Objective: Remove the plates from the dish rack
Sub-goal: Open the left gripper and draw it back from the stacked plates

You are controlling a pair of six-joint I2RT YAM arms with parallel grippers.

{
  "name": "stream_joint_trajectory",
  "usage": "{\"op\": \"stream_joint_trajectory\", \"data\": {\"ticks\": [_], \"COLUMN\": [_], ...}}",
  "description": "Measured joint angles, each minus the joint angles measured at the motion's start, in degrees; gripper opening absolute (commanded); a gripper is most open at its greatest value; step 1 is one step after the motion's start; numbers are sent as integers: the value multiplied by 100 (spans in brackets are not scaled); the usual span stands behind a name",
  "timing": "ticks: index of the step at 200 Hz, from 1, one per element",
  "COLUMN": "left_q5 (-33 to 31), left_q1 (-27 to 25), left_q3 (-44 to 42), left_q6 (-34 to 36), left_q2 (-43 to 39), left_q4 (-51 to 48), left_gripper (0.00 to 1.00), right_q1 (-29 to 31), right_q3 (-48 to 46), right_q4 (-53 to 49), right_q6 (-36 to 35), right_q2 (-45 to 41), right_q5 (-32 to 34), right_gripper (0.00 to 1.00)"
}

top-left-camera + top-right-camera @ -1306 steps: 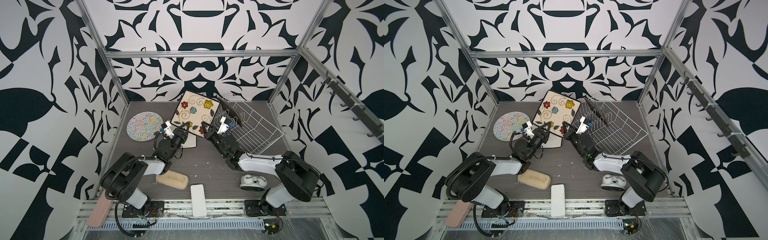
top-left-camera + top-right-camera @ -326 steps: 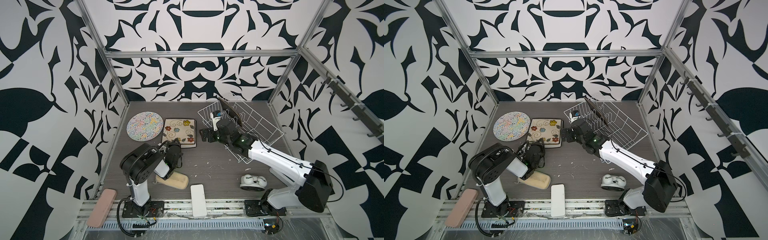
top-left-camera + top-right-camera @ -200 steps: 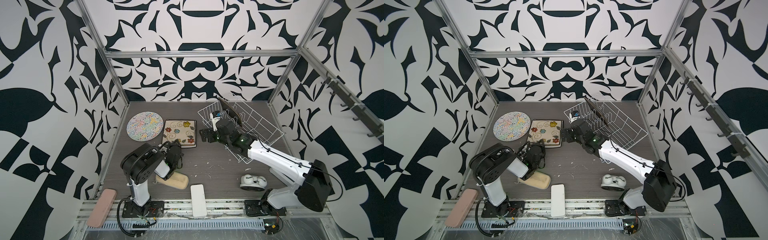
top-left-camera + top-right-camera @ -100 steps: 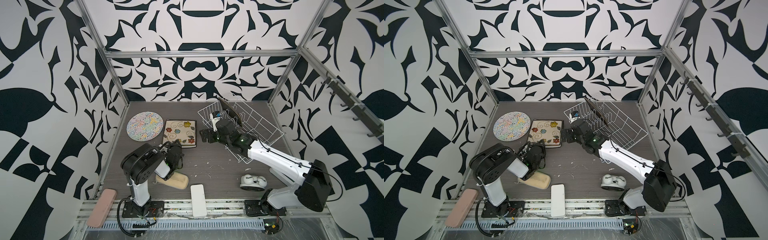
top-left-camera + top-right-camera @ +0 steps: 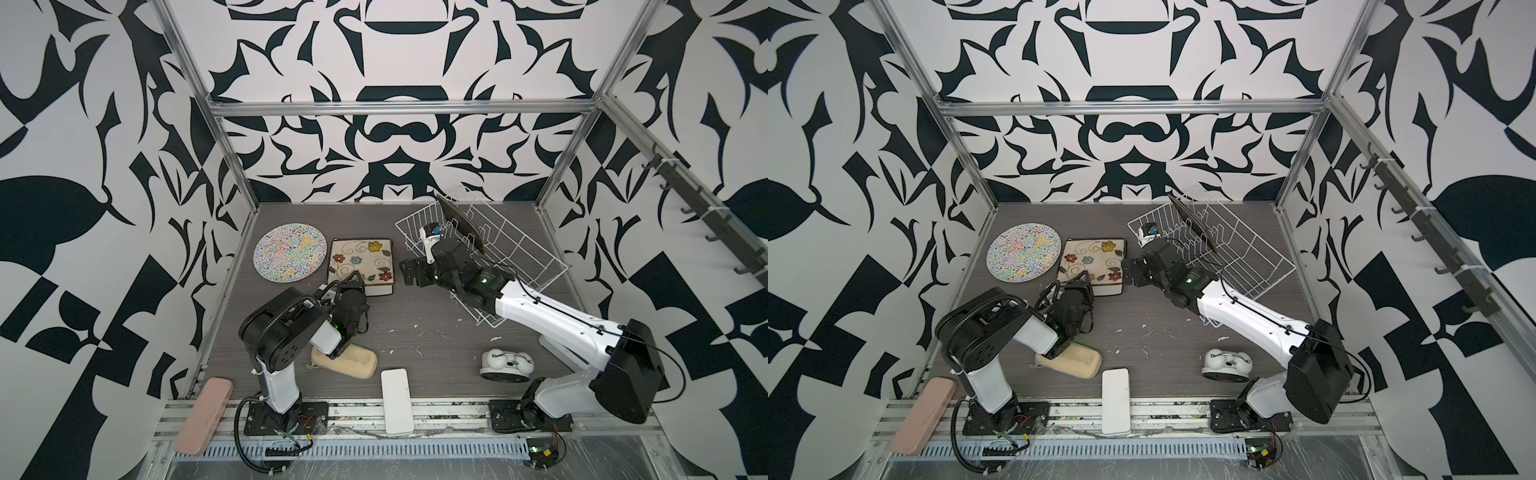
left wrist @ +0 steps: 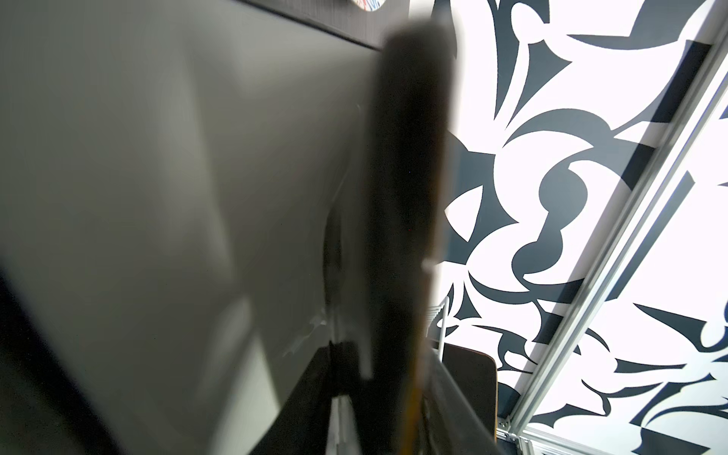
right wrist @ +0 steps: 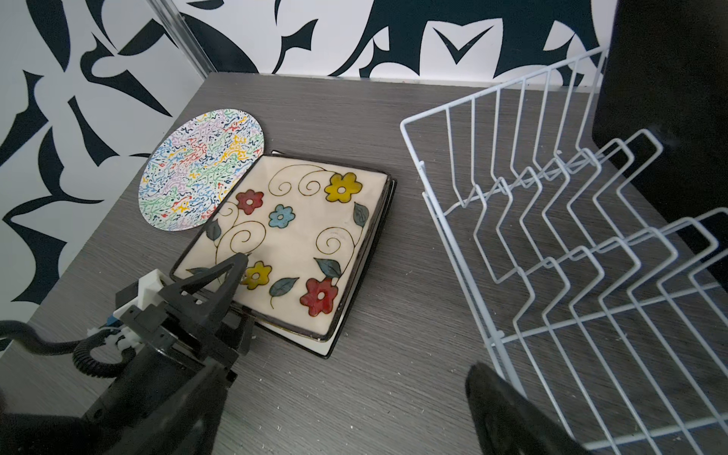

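The round squiggle plate [image 5: 289, 252] [image 5: 1023, 252] [image 7: 203, 173] lies flat at the back left. Beside it the flowered square plate [image 5: 361, 264] [image 5: 1094, 262] [image 7: 299, 236] rests on another dark-rimmed plate. A dark square plate [image 5: 459, 222] [image 5: 1192, 222] [image 7: 669, 98] stands upright in the white wire dish rack [image 5: 519, 266] [image 5: 1250, 257] [image 7: 512, 220]. My left gripper [image 5: 347, 286] [image 5: 1077, 286] [image 7: 236, 291] straddles the flowered plate's near edge with its jaws apart. My right gripper [image 5: 409, 272] [image 5: 1133, 272] hovers open and empty between the plates and the rack.
A beige sponge [image 5: 345, 360] [image 5: 1071, 359] lies under the left arm. A white block [image 5: 397, 395] [image 5: 1116, 395] sits on the front edge and a pink block [image 5: 203, 409] at the front left. A white handled object [image 5: 507, 365] [image 5: 1227, 363] is near the right arm's base.
The flowered plate, earlier held up between both grippers, now lies flat on the table. In the last second the left jaws have parted at its edge. The arms have clearly moved since holding up the plate.
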Motion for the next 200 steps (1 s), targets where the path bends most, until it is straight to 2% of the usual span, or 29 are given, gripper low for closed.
{"op": "stream_joint_trajectory", "data": {"ticks": [121,200], "left_q5": [-74,-74], "left_q1": [-57,-66], "left_q3": [-2,-11], "left_q6": [-127,-289], "left_q2": [-177,-638], "left_q4": [-216,-973], "left_gripper": [67,81], "right_q1": [0,0], "right_q3": [0,0], "right_q4": [-26,-68], "right_q6": [-4,-26], "right_q2": [-2,-188], "right_q5": [0,219], "right_gripper": [98,98]}}
